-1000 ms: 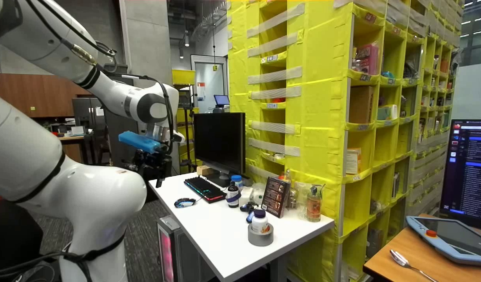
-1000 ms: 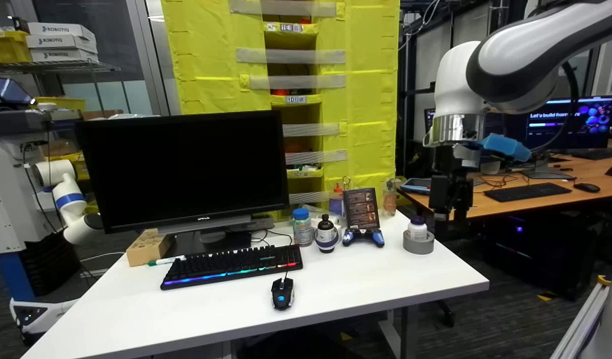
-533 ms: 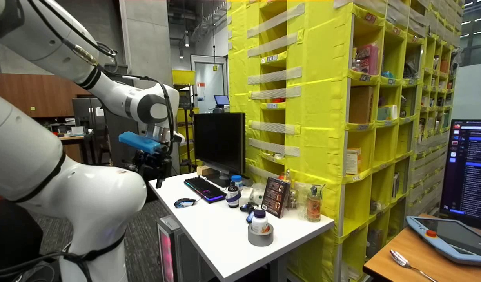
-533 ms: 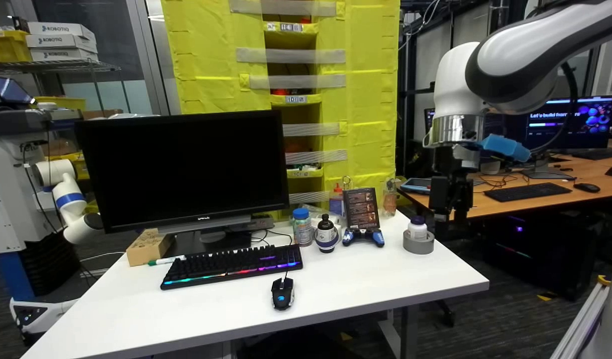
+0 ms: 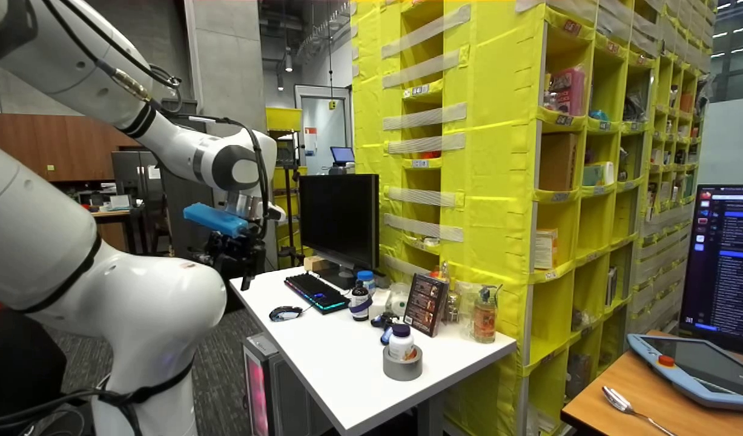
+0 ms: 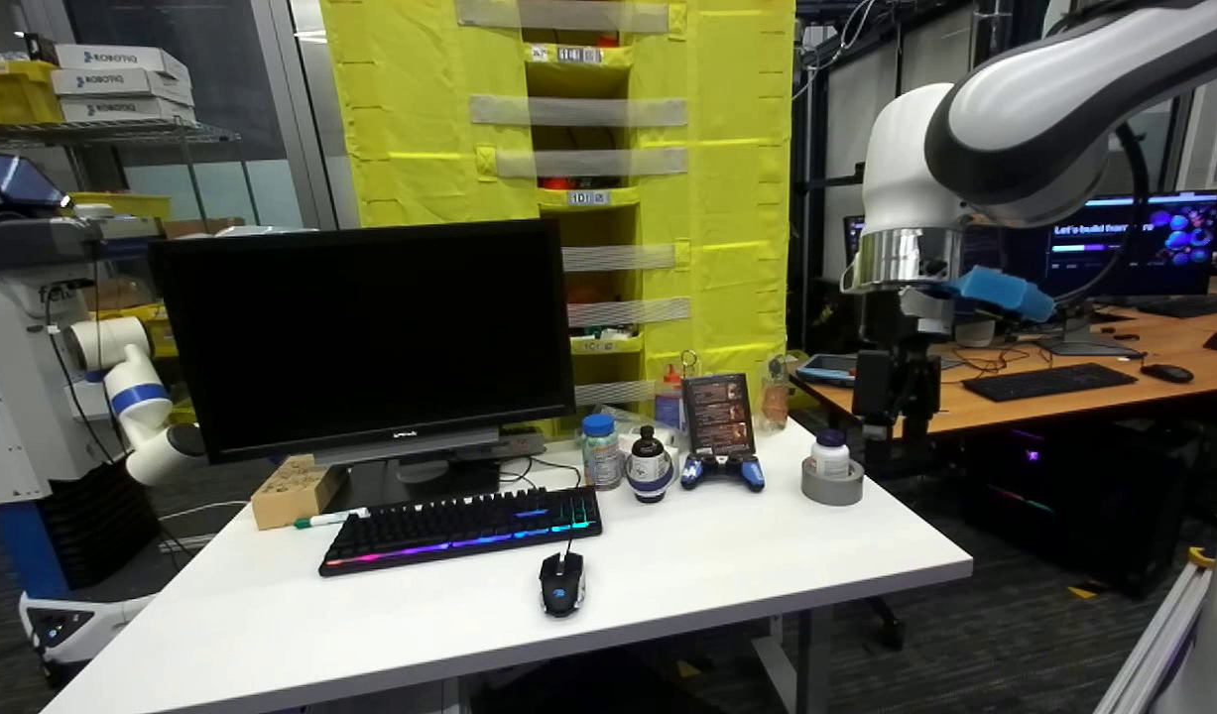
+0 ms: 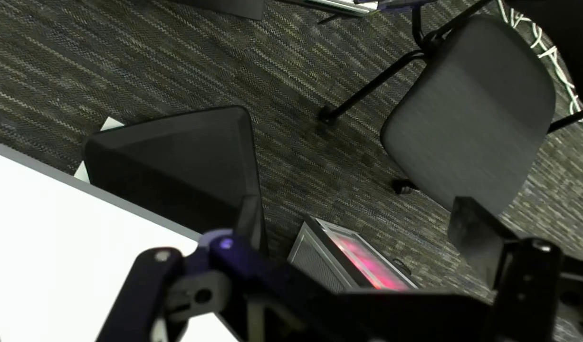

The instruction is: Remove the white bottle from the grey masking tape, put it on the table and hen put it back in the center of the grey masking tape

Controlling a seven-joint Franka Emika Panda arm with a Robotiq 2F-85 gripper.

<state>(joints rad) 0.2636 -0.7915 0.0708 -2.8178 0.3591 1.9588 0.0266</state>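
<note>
The white bottle (image 5: pixel 401 346) with a dark purple cap stands upright in the hole of the grey masking tape (image 5: pixel 402 370). In an exterior view the bottle (image 6: pixel 830 460) and the tape (image 6: pixel 832 490) are near the right end of the white table (image 6: pixel 687 575). My gripper (image 6: pixel 896 432) hangs above table height, apart from the bottle. In an exterior view the gripper (image 5: pixel 246 283) is by the table's near left edge. In the wrist view the gripper (image 7: pixel 362 232) has its fingers wide apart with nothing between them. The bottle is out of the wrist view, and only an edge of the tape shows at its lower left corner.
On the table are a keyboard (image 6: pixel 464 528), a mouse (image 6: pixel 562 583), a monitor (image 6: pixel 370 337), a brown bottle (image 6: pixel 649 466), a blue-capped bottle (image 6: pixel 601 454), a controller (image 6: pixel 722 472) and a dark case (image 6: pixel 719 415). A computer tower (image 7: pixel 320 256) and a chair (image 7: pixel 472 114) stand below.
The arm, the bottle and the tape have not visibly moved. Only the keyboard's lights have changed colour.
</note>
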